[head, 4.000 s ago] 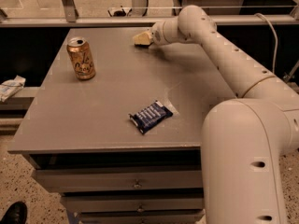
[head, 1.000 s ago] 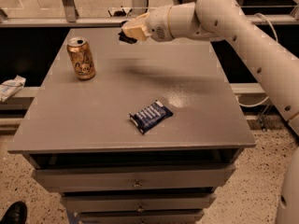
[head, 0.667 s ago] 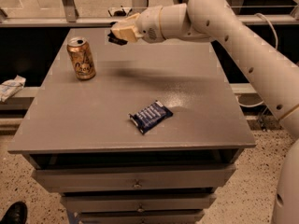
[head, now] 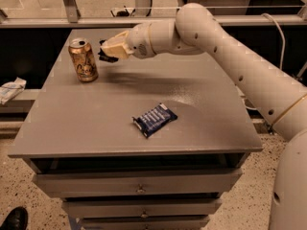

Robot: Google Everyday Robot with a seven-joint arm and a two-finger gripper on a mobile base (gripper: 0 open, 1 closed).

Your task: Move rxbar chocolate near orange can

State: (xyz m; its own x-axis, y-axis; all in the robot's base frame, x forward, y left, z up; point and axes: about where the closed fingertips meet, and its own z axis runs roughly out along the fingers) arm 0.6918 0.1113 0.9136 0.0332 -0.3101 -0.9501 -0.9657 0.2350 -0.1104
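The orange can (head: pixel 83 60) stands upright near the table's far left corner. My gripper (head: pixel 109 49) hovers just to the right of the can, a little above the table top, and is shut on the rxbar chocolate (head: pixel 106 55), a small dark bar that sticks out below the pale fingers (head: pixel 115 43). The bar is a short gap away from the can and does not touch it. Most of the bar is hidden by the fingers.
A larger blue-and-white wrapped bar (head: pixel 154 119) lies near the middle front of the grey table (head: pixel 96 123). Drawers sit below the table top. A railing runs behind the table. A white cloth (head: pixel 10 89) lies on a ledge at the left.
My gripper has carried the dark bar leftward from the far right of the table toward the can and has come higher. The can and the blue bar have not moved.
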